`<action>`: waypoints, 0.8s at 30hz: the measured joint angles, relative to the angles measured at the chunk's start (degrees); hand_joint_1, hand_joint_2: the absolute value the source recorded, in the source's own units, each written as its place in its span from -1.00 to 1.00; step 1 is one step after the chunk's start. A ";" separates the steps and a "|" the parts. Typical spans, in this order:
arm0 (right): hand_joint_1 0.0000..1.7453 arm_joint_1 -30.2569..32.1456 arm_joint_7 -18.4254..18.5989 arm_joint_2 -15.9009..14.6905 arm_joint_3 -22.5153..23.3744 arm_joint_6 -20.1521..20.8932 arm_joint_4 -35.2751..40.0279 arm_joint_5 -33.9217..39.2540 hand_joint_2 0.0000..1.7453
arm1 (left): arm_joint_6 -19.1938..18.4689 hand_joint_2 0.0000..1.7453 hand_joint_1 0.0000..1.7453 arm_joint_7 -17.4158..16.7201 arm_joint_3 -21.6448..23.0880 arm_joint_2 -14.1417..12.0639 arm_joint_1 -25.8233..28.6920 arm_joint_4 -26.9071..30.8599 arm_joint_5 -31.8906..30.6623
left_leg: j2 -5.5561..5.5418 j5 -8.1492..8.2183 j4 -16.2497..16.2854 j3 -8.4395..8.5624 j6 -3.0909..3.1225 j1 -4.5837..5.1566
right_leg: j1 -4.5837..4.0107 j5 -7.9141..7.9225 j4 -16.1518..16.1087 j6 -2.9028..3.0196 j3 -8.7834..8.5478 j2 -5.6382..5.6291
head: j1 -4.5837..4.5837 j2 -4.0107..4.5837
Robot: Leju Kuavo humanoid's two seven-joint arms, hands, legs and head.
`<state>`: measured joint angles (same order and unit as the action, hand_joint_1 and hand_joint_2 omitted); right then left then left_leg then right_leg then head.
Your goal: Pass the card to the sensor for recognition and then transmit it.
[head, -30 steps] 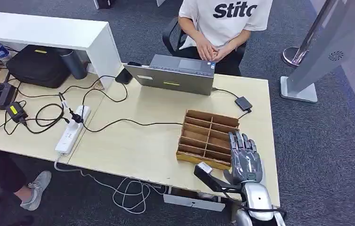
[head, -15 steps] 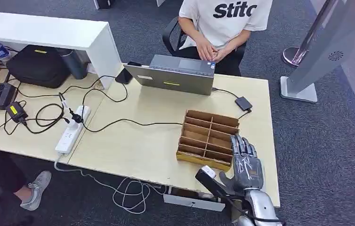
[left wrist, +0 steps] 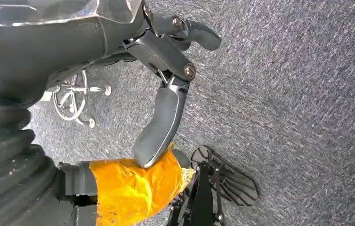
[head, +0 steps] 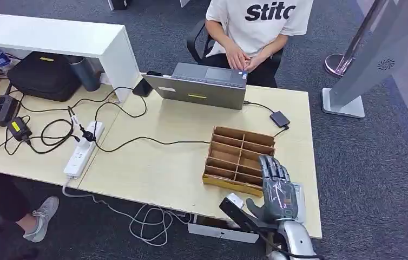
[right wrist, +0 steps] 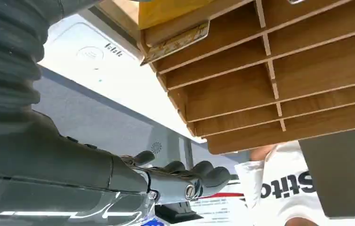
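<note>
We are looking down on a pale wooden table standing on grey carpet, with a person sitting behind a laptop at the far edge. Cables are trailing from a power strip on the left.

The right hand is hovering at the near right corner, fingers stretched out flat and gripping nothing. Its tips are reaching over the corner of the wooden tray.

Under and just beside that hand a white card reader is lying flat on the table, right by the edge – we are taking it for the task's sensor.

The card is standing in a slot of the tray. It is looking thin, light, stiff and smooth, so we are expecting it to slip under the fingers. We would pinch it by its upper edge.

The small black box wired to the laptop is probably not the sensor – it is sitting beyond the tray.

The left hand is hanging over the carpet, fingers loose and apart, carrying nothing.
</note>
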<state>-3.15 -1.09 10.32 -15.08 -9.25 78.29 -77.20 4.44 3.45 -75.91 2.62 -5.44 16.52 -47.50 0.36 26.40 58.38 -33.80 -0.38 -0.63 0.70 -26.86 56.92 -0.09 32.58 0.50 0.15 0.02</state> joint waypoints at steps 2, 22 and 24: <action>-1.00 -0.04 0.02 0.00 -0.61 0.20 -0.64 0.15 1.00 | 0.00 1.00 -1.00 0.00 0.00 0.00 -0.04 0.00 0.11 | 0.00 0.00 0.00 0.00 0.00 0.00 | 0.00 0.00 0.00 0.00 0.00 0.00 | 0.00 0.00; -1.00 -0.97 1.40 0.13 -1.90 0.18 -4.50 -0.13 1.00 | 0.00 1.00 -1.00 -0.09 0.00 0.00 -0.07 0.00 0.33 | 0.00 0.00 0.00 0.00 0.00 0.00 | 0.00 0.00 0.00 0.00 0.00 0.00 | 0.00 0.00; -1.00 -1.01 1.60 0.13 -1.90 -0.53 -4.72 -0.57 1.00 | 0.00 1.00 -1.00 -0.09 0.00 0.00 -0.07 0.00 0.42 | 0.00 0.00 0.00 0.00 0.00 0.00 | 0.00 0.00 0.00 0.00 0.00 0.00 | 0.00 0.00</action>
<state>-4.16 0.50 10.45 -16.98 -9.77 73.57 -77.77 4.44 3.37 -75.91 2.62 -5.51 16.52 -47.08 0.36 26.40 58.38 -33.80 -0.38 -0.63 0.70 -26.86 56.92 -0.09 32.58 0.50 0.15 0.02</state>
